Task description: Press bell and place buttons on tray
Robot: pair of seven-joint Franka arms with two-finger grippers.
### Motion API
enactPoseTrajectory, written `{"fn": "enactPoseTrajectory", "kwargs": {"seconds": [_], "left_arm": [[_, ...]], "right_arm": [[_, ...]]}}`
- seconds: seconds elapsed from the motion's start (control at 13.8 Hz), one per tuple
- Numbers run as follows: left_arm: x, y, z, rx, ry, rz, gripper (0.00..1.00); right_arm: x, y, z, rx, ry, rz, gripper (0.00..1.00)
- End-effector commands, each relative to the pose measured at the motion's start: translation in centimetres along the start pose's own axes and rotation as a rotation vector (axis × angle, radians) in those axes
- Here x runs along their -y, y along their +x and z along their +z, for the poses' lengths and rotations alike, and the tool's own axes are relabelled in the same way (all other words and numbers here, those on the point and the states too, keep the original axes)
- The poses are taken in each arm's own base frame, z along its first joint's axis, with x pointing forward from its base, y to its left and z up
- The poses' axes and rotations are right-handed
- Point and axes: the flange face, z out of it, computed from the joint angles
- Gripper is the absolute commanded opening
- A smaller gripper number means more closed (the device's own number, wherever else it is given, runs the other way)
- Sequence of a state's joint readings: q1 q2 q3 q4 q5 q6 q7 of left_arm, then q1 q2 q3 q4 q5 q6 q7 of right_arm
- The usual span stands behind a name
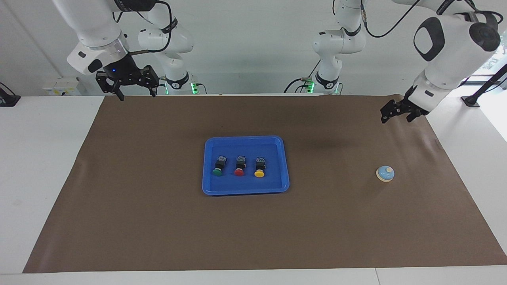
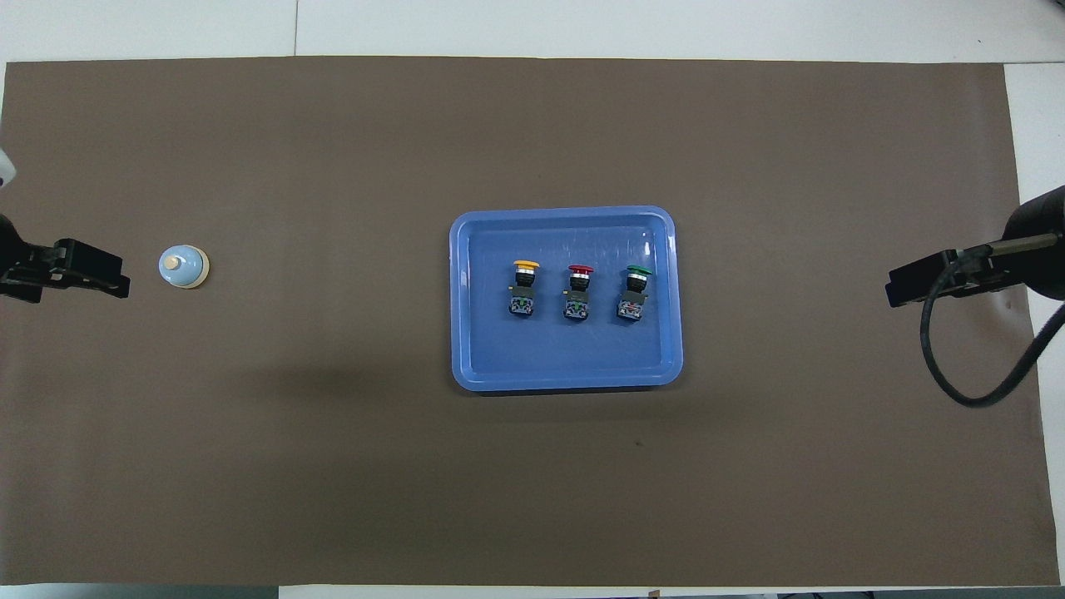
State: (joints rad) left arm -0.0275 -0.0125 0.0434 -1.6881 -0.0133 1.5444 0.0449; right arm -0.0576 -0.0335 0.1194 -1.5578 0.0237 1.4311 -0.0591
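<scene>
Blue tray [image 1: 208,166] at the mat's centre carries green [image 1: 217,172], red [image 1: 239,172] and yellow [image 1: 259,173] buttons in a row. Bell [image 1: 385,173] stands well apart from the tray, toward the left arm's end. Left gripper [image 1: 398,113] is raised near that end, jaws released; right gripper [image 1: 136,92] waits aloft, also released. No legible writing.

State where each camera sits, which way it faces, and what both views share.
Facing view: high across the table, looking at the robots; both arms, the left gripper and the right gripper show, raised.
Overhead view: above the robots' end, looking steeply down; only both grippers show at the edges.
Shared: the shallow bright-blue plastic tray with three push-buttons and the small light-blue dome bell on brown paper.
</scene>
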Motion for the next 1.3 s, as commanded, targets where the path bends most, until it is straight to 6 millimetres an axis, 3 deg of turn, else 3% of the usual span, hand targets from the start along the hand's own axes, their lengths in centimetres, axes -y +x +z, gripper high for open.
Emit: {"fn": "enactPoseTrajectory", "kwargs": {"seconds": [0.0, 0.14, 0.29, 0.36, 0.58, 0.72, 1.23], "left_arm": [[0.2, -1.9, -0.5, 0.030, 0.000, -0.003, 1.00], [0.2, -1.7, 0.0, 0.013, 0.000, -0.009, 1.00], [0.6, -1.0, -0.7, 0.001, 0.000, -0.013, 1.00], [0.6, -0.5, 0.0, 0.036, -0.001, -0.014, 1.00], [0.5, -0.5, 0.0, 0.034, -0.004, -0.013, 1.00], [0.3, -0.4, 0.0, 0.031, -0.003, -0.011, 1.00], [0.4, 0.0, -0.3, -0.001, 0.003, -0.005, 1.00]], "right_arm": [[2.8, -0.8, -0.1, -0.008, 0.017, -0.029, 1.00], [3.7, -0.8, -0.1, -0.006, 0.016, -0.049, 1.00], [2.1, -0.7, 0.0, -0.006, 0.020, -0.016, 1.00], [0.7, -0.7, 0.0, -0.004, 0.029, 0.008, 1.00], [1.3, -0.8, 0.0, 0.003, 0.022, 0.000, 1.00], [0.0, -0.7, 0.1, 0.002, 0.027, 0.022, 1.00], [-1.2, -0.3, 0.6, -0.016, 0.024, 0.044, 1.00]]}}
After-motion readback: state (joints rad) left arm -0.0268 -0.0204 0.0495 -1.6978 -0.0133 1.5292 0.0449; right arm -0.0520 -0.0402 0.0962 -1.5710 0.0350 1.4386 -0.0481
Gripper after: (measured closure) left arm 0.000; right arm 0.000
